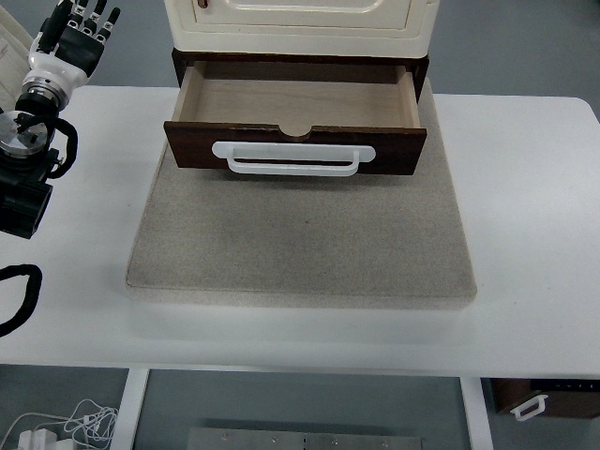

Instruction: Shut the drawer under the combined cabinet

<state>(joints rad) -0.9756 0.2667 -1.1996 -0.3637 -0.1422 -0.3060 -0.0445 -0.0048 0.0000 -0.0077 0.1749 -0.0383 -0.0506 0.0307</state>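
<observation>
Drawer [295,117] open under the cabinet [300,23], untouched.
The left hand [75,33] hovers at the table's [525,234] far corner, fingers loosely spread, holding nothing; the drawer, with its white handle [292,159], sits well to the hand's right, over a grey mat [300,244].

Left arm: enters at the frame's left edge, black segments and a metal wrist joint running upward. Left hand [75,33]: upper left corner of the frame, white palm, black fingers [92,13] extended, relaxed, grasping nothing.
</observation>
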